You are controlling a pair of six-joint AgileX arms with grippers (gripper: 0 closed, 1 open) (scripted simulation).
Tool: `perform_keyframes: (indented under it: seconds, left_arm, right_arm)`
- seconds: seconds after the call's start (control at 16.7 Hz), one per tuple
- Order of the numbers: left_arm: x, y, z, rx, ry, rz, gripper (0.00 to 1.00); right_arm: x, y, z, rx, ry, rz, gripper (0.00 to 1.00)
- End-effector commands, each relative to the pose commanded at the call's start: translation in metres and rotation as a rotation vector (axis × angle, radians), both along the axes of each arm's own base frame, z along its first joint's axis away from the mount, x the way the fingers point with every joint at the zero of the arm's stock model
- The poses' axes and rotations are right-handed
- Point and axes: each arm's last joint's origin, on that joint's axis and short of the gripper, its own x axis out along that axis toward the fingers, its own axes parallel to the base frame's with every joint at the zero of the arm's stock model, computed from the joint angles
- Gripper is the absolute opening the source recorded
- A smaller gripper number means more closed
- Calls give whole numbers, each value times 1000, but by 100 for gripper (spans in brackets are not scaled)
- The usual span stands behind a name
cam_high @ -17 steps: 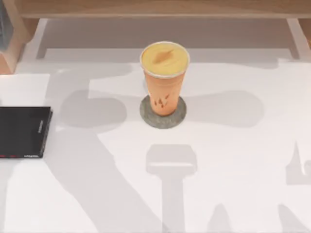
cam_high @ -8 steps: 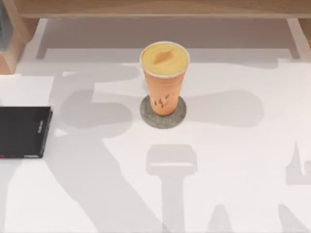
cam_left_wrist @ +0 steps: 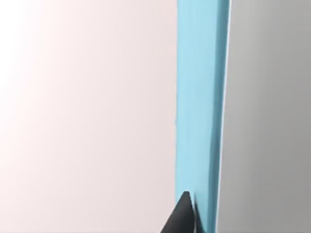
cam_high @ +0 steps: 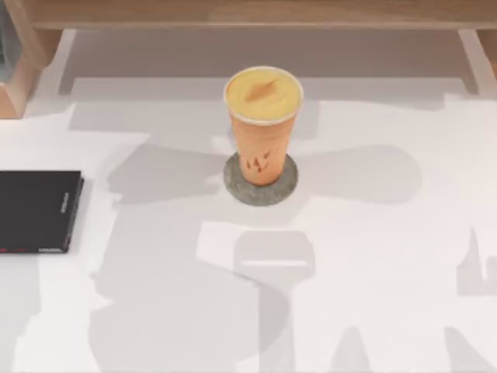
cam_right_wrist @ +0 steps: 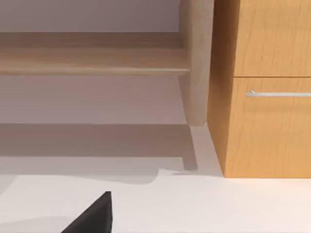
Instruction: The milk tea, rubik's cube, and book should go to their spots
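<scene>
The milk tea (cam_high: 262, 124), a tall orange cup, stands upright on the round grey coaster (cam_high: 261, 180) at the table's middle. A flat black book (cam_high: 37, 211) lies at the left edge. In the left wrist view the teal-blue book (cam_left_wrist: 201, 111) stands very close as an upright blue strip. My left gripper (cam_left_wrist: 192, 216) is shut on it, with a dark fingertip (cam_left_wrist: 183, 213) pressed against the cover. My right gripper (cam_right_wrist: 92, 216) is a dark tip low over the white table, facing the shelf. The rubik's cube is out of view.
A wooden shelf board (cam_high: 248, 14) runs along the back, with an upright post (cam_right_wrist: 196, 63) and a wooden cabinet with a drawer handle (cam_right_wrist: 277, 93) at the right. Broad arm shadows (cam_high: 178, 311) fall across the table's front left.
The shadows on the table's left and front have shifted and spread toward the middle. The cup, the coaster and the black book have not moved.
</scene>
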Motion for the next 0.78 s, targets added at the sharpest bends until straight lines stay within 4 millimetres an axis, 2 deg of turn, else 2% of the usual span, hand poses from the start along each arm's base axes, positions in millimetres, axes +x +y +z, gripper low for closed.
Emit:
perform_keyframes:
  seconds: [0.12,0.24,0.48,0.78]
  left_arm:
    - [-23,-4,-2,217,-3,96,0]
    - [-40,-11,-22,425,56,177,0]
    - [-74,-37,-97,722,293,194,0]
    - [-121,-80,-197,906,622,-27,0]
  right_arm:
    - [0,0,0,0,0,0,100]
    - [0,0,0,0,0,0,100]
    - [0,0,0,0,0,0,100]
    - [0,0,0,0,0,0,100]
